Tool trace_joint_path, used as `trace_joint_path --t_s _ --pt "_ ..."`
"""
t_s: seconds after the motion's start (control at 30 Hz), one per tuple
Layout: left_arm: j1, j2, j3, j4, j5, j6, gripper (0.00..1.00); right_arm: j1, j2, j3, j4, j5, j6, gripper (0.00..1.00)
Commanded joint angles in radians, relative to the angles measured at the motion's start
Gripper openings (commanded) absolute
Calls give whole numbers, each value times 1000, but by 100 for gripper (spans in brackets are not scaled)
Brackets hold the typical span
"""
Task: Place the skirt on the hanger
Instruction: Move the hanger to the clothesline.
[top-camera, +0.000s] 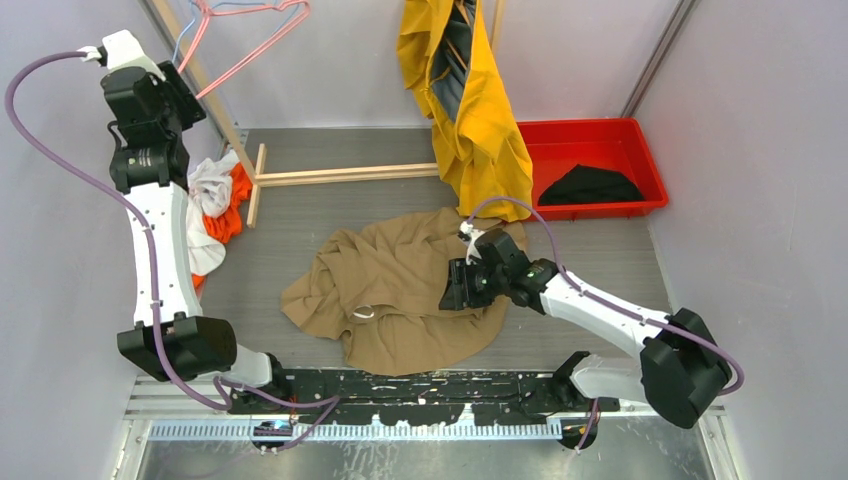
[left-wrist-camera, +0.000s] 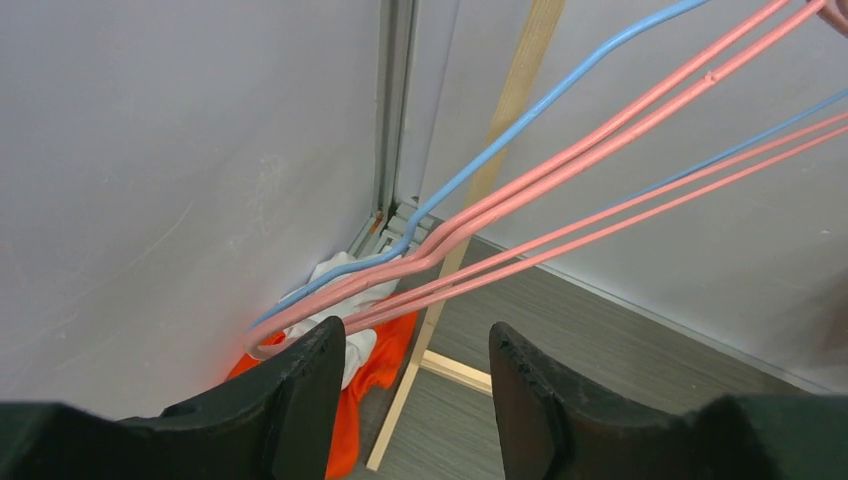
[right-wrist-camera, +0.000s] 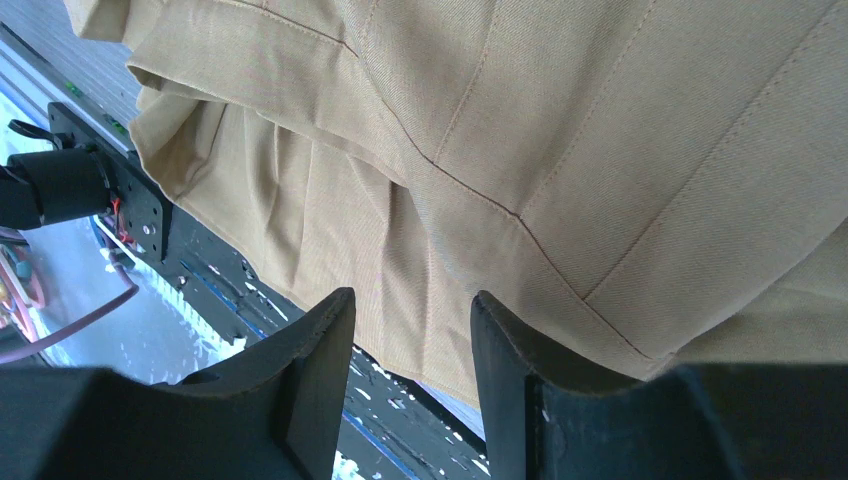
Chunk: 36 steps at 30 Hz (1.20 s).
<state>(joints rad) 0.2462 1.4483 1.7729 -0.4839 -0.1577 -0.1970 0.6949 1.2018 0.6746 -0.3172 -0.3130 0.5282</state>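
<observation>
Right gripper (right-wrist-camera: 412, 305): jaws apart, tan skirt (right-wrist-camera: 560, 150) just beyond the tips. Left gripper (left-wrist-camera: 418, 340): jaws apart, raised beside pink hangers (left-wrist-camera: 600, 143), well apart from skirt.

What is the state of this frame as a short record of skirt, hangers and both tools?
skirt: tan, crumpled on the table, on no hanger
hangers: pink and blue wire, far left corner, bare
left tool: open, raised beside the hangers, empty
right tool: open, low over the skirt, nothing gripped
other: yellow garment hanging at back; red bin holding black cloth
</observation>
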Motion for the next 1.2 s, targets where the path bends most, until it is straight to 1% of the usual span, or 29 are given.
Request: trace_joint_path --t_s 0.0,0.3,0.47,0.6,0.87,1.17 --pt "14 -51 -2 114 -18 14 55 6 13 20 49 -22 -14 51" --pt "22 -85 -42 198 -28 17 55 6 47 27 75 -35 -14 51" --pt "25 -64 -25 194 -25 19 55 6 62 28 83 -38 -15 51" --pt "28 -30 -7 185 23 -3 56 6 75 30 87 -42 -16 52" --pt "28 18 8 185 55 -24 55 6 85 34 90 -47 -22 51" --pt "28 35 6 188 84 -42 54 5 95 38 88 -50 -25 51"
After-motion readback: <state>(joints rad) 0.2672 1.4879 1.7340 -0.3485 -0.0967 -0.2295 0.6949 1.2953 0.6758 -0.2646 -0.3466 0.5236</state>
